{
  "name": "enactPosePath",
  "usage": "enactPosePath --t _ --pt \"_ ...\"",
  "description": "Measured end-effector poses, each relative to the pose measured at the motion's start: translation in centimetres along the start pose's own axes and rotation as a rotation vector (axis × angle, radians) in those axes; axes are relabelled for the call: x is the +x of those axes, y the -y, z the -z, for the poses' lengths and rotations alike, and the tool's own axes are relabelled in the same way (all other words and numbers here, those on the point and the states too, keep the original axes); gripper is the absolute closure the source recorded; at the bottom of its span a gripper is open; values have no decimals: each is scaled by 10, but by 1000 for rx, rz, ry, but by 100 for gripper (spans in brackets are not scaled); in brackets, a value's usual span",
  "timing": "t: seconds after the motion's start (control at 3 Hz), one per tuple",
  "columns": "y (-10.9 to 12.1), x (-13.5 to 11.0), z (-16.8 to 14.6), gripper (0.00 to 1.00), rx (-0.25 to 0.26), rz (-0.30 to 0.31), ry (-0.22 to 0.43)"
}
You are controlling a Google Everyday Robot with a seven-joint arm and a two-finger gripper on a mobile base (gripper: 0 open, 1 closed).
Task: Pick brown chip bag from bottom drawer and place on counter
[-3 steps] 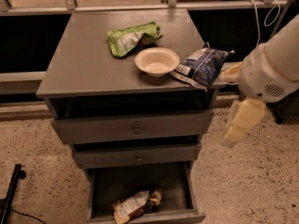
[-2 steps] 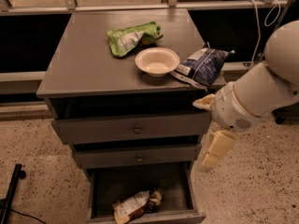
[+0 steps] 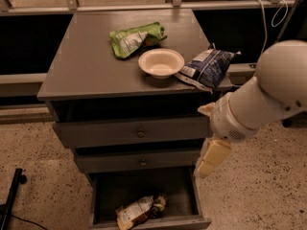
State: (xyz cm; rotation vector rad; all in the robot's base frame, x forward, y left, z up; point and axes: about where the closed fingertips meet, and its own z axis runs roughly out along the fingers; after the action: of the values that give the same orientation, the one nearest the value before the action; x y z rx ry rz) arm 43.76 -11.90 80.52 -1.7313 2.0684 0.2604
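Camera view: the brown chip bag (image 3: 140,210) is seen lying in the open bottom drawer (image 3: 180,222), near its front. The gripper (image 3: 211,159) is held above the drawer's right wall, below the front right corner of the counter (image 3: 81,66); it is fully parted. A green bag (image 3: 132,38), a white bowl (image 3: 161,62) and a dark blue bag (image 3: 207,67) are laid on the counter.

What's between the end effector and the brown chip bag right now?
Only bare dark floor of the bottom drawer, in the camera view. The end effector hangs by the drawer's right wall; the brown chip bag lies front-left.
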Motion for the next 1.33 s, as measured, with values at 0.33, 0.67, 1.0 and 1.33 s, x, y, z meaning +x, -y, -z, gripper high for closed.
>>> enactPosePath --t 0.33,0.67,1.0,1.33 --pt "-38 9 -46 0 12 -10 62" --pt "-26 15 -70 0 113 45 101" --pt "-7 8 -65 0 192 48 118" --pt "-1 4 -91 0 196 65 117"
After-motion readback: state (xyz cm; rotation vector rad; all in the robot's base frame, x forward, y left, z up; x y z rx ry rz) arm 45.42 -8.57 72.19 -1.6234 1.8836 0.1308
